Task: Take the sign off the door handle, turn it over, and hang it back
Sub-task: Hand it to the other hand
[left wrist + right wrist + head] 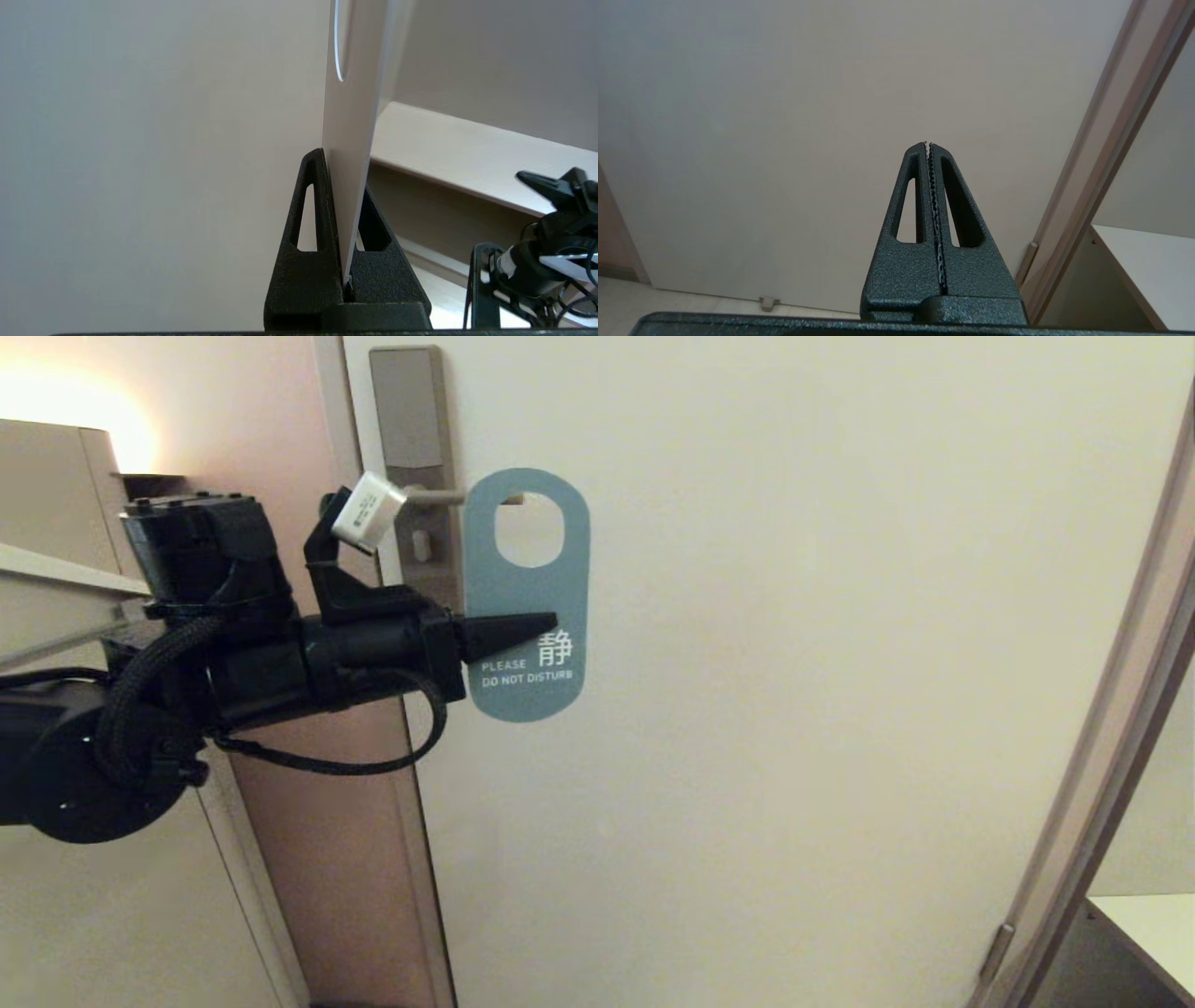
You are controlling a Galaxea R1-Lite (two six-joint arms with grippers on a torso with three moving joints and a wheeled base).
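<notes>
Blue side outward, the sign (pixel 526 644) hangs flat in front of the pale door (pixel 840 663), its oval hole level with the door handle (pixel 439 497). That handle is a slim bronze-grey lever on a tall narrow lock plate (pixel 411 420), and its tip shows just inside the upper edge of the hole, so the card sits right at the handle; whether the lever bears its weight I cannot tell. White lettering reading "PLEASE DO NOT DISTURB" runs across the lower part of the card, below the hole.

My left gripper (pixel 546 621) reaches in level from the lock plate's side, below the handle, and its black fingers (pixel 504 633) are clamped together on the card's lower half, just above the lettering. From my left wrist camera the card (pixel 350 140) shows edge-on and pale, pinched between the two finger pads (pixel 317 200) and rising straight away from them, with the curve of the hole near its far end.

My right gripper (pixel 928 145) is parked low, well below the handle, pointing at the bare door with its toothed pads pressed together on nothing. A door stop (pixel 768 302) sits at the foot of the door.
</notes>
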